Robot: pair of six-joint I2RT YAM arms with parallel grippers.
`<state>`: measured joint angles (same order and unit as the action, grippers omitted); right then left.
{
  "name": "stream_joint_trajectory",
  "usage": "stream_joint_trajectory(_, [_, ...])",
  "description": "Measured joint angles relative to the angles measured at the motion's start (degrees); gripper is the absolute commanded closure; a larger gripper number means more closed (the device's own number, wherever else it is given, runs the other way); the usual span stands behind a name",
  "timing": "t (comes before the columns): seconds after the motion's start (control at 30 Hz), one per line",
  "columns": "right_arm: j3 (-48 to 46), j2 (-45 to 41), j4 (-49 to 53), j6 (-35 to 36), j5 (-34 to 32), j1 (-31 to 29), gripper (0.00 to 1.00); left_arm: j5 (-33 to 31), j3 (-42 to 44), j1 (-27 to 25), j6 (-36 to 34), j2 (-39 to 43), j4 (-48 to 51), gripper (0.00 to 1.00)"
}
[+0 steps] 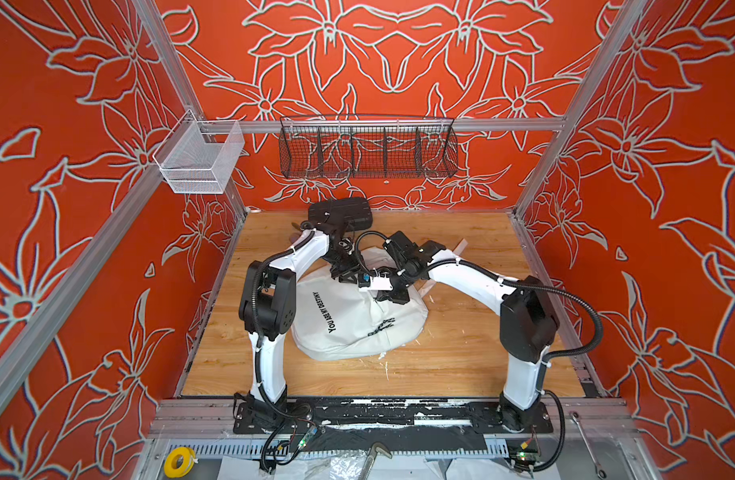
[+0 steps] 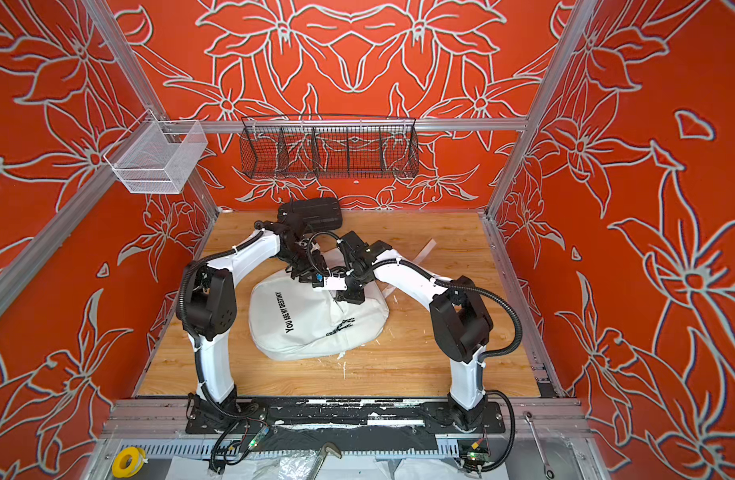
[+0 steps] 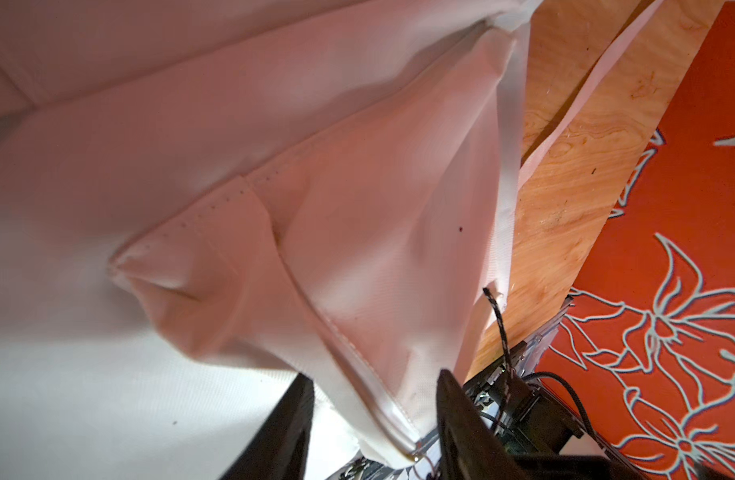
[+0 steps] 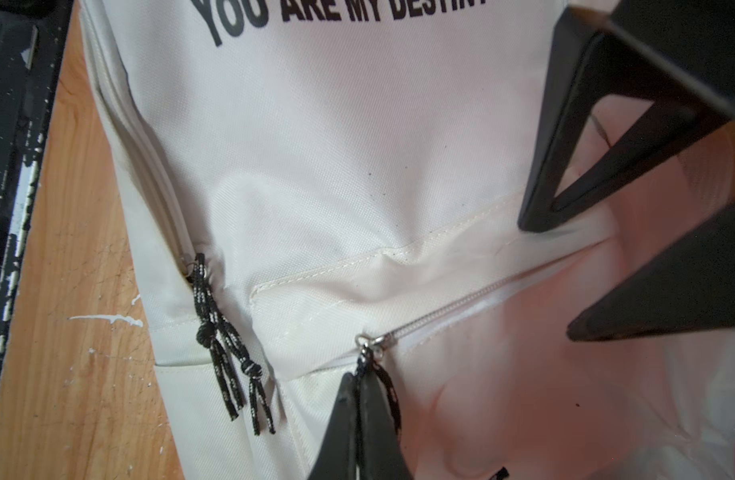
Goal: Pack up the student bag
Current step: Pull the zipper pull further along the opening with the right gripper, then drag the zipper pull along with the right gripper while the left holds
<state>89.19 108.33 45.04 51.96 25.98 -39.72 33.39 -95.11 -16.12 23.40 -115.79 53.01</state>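
On the wooden table (image 1: 461, 365), the student bag (image 1: 349, 328) lay flat in the middle with its printed side up; a black case (image 1: 340, 212) sat by the far edge, not yet in the bag; so I think the packing was at an early step, the work on the front pocket zip. Both arms bent over the far end of the bag; the left gripper (image 3: 374, 376) was open, with a fold of the bag's white cloth between its two fingers, and I could not tell if they touched it; the right gripper (image 4: 358, 384) was pinched tight on the pocket's zip cord (image 4: 390, 395), just beside the little metal slider (image 4: 370, 341).

The next move would call for a straight pull along the zip line; the left gripper would likely need to pinch the cloth, so the soft bag would not slide or bunch up. The bag lay right under both grippers; two more zip cords (image 4: 224, 345) hung loose on its side, near the right gripper but apart from it.
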Motion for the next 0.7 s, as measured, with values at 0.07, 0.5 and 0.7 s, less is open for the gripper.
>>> stream_joint_trajectory(0.07, [0.00, 0.04, 0.00, -0.79, -0.02, 0.00, 1.00, 0.00, 0.48, -0.90, 0.24, 0.04, 0.00, 0.50])
stream_joint_trajectory(0.5, [0.00, 0.09, -3.34, -10.64, 1.09, 1.05, 1.00, 1.33, 5.62, -1.95, 1.51, 0.13, -0.35, 1.00])
stream_joint_trajectory(0.7, [-0.66, 0.11, -3.56, -13.88, 1.33, 2.08, 1.00, 1.03, 5.09, -1.92, -0.20, 0.13, 0.37, 1.00])
